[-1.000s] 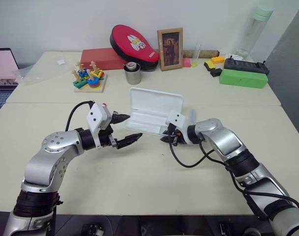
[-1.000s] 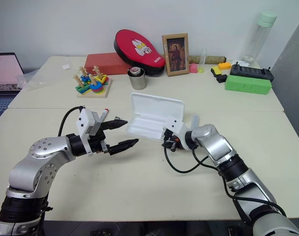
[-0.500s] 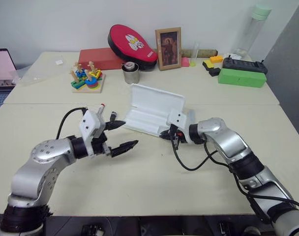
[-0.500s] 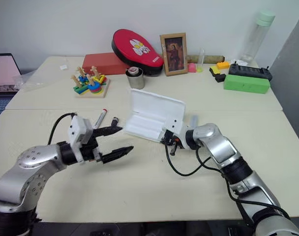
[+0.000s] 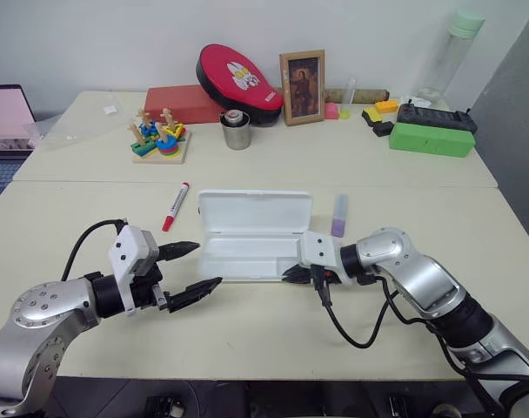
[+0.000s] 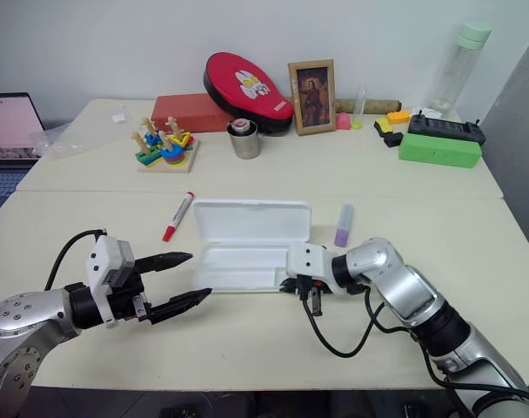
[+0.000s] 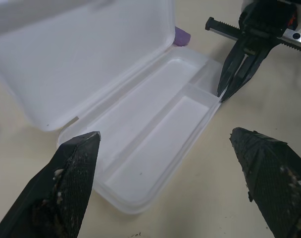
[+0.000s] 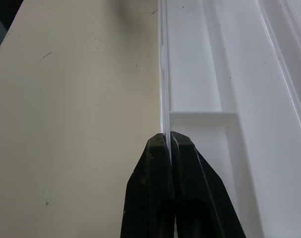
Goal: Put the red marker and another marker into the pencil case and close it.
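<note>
I am holding my left claw (image 5: 188, 268) wide apart and empty, hovering just beside the near left end of the pencil case (image 5: 247, 254). My right claw (image 5: 297, 275) is pinching shut on the thin front wall at the case's right end — the rim is sitting between the fingertips. The case is lying open on the desk (image 5: 247, 331), lid tilted back, tray empty; I am judging it light, stiff and slick, likely to skate if nudged, so gripping the rim is sensible. The lilac marker (image 5: 338, 215) is lying just beyond the case's right end, the red marker (image 5: 175, 206) off its left end — both slim, smooth, liable to roll; I am thinking mid-barrel grips. Farther back a stacking toy (image 5: 158, 139), a metal cup (image 5: 236, 130), a picture frame (image 5: 302, 75) and a green box (image 5: 431, 138) are lining the pale desk near the wall.
</note>
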Action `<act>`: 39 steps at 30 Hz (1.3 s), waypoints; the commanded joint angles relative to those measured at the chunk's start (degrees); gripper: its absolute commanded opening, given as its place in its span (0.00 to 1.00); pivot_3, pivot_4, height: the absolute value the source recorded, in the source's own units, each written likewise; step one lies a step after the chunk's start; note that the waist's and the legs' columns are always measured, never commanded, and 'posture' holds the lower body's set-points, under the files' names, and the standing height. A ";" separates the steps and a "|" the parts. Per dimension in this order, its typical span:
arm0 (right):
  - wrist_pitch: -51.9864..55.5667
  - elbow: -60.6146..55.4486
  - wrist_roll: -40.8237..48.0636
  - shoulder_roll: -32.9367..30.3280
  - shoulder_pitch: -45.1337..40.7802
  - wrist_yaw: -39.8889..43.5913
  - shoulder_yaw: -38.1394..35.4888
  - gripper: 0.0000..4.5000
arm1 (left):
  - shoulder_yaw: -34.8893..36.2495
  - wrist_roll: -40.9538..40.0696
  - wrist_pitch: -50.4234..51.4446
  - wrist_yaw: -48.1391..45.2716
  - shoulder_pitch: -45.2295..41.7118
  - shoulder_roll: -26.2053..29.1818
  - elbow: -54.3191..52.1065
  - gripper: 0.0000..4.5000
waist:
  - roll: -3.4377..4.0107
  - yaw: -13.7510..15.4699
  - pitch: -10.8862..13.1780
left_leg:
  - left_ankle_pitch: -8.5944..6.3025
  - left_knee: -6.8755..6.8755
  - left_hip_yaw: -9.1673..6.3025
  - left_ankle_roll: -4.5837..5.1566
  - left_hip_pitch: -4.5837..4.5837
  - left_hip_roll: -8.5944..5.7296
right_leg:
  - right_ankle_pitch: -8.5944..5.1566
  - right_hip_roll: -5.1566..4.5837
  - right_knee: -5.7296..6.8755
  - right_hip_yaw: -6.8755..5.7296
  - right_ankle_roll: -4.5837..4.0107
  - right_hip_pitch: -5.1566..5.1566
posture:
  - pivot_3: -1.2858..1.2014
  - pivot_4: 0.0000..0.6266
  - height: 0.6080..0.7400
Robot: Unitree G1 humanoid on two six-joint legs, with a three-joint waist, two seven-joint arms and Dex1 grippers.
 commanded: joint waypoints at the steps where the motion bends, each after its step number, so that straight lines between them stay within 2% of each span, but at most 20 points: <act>1: 1.20 -2.99 0.36 1.01 0.44 -0.39 0.54 0.00 | 1.35 -0.94 0.14 0.23 -0.16 0.90 -1.63 1.00 | 0.00 0.00 0.00 | 0.00 0.00 0.00 0.00 0.00 0.00 | 0.00 0.00 -0.01 0.00 0.00 0.00 | 0.52 0.24 1.00; 12: 5.09 -2.16 0.97 2.33 1.32 -1.98 0.63 0.00 | 0.09 -0.99 0.14 0.27 -1.81 1.70 -0.85 1.00 | 0.00 0.00 0.00 | 0.00 0.00 0.00 0.00 0.00 0.00 | 0.00 0.00 -0.01 0.00 0.00 0.00 | 0.52 0.24 1.00; 15: 5.15 -2.23 0.81 2.67 1.48 -2.14 0.39 0.11 | -0.24 -1.01 0.21 0.24 -2.38 1.80 -0.70 1.00 | 0.00 0.00 0.00 | 0.00 0.00 0.00 0.00 0.00 0.00 | 0.00 0.00 -0.01 0.00 0.00 0.00 | 0.52 0.24 1.00; 21: 4.84 -2.62 0.86 2.59 1.31 -2.42 0.04 0.43 | -0.69 -0.81 0.18 0.08 -3.10 1.81 -0.39 1.00 | 0.00 0.00 0.00 | 0.00 0.00 0.00 0.00 0.00 0.00 | 0.00 0.00 -0.01 0.00 0.00 0.00 | 0.52 0.24 1.00; 25: 5.24 -3.26 1.62 2.42 0.80 -2.22 -0.82 0.60 | -0.70 -1.08 0.38 0.40 -3.64 1.78 -0.58 1.00 | 0.00 0.00 0.00 | 0.00 0.00 0.00 0.00 0.00 0.00 | 0.00 0.00 -0.01 0.00 0.00 0.00 | 0.52 0.24 1.00; 30: 9.04 -7.37 7.59 1.51 -0.06 -0.24 -6.02 0.85 | 2.18 -5.35 3.33 3.77 -6.06 0.28 -1.28 1.00 | 0.00 0.01 0.00 | 0.00 0.00 0.00 0.00 -0.01 0.00 | 0.00 0.00 -0.01 -0.01 0.00 0.00 | 0.52 0.24 1.00; 33: 14.19 -10.19 15.95 2.06 -1.43 0.82 -12.79 1.00 | 7.31 -12.47 8.58 10.15 -9.08 -1.41 -0.26 1.00 | -0.02 0.01 0.00 | 0.00 0.00 0.00 0.00 -0.01 0.00 | 0.00 0.00 0.00 0.00 0.00 0.01 | 0.52 0.24 1.00; 36: 19.54 -9.80 24.92 5.44 -5.29 -1.56 -21.16 1.00 | 12.47 -15.97 11.15 15.71 -12.72 -1.85 2.40 1.00 | -0.02 -0.12 0.00 | 0.00 0.01 -0.03 0.00 0.00 0.00 | 0.00 0.00 0.03 -0.02 0.00 0.02 | 0.52 0.24 1.00; 39: 21.57 -6.94 27.76 8.17 -10.23 -6.00 -25.93 1.00 | 14.33 -13.95 11.99 21.67 -16.72 -1.48 7.07 1.00 | -0.02 -0.14 0.00 | 0.00 0.02 -0.02 0.00 0.05 0.00 | 0.00 0.00 0.06 -0.02 0.00 0.03 | 0.52 0.24 1.00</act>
